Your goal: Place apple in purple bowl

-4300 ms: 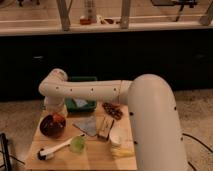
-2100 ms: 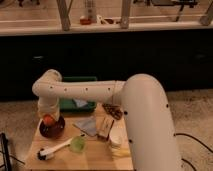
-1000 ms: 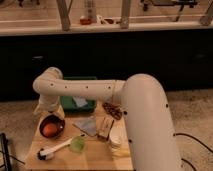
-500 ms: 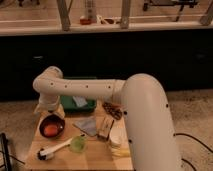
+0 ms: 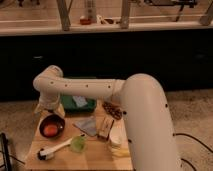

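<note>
The apple (image 5: 50,130), small and orange-red, lies inside the purple bowl (image 5: 60,121), a dark shallow bowl at the left of the wooden table (image 5: 85,161). My gripper (image 5: 49,108) hangs at the end of the white arm just above the bowl's far rim, apart from the apple. The arm's thick white body reaches in from the right and hides the table's right side.
A rectangular green tray (image 5: 79,101) stands behind the bowl. A translucent green cup (image 5: 77,145) and a white-handled tool (image 5: 54,149) lie at the front. A grey packet (image 5: 87,125), a brown bar (image 5: 105,127) and a snack bag (image 5: 113,109) lie mid-table. A dark counter runs behind.
The gripper let the apple go into the bowl and is now open above it. The apple stays in the bowl.
</note>
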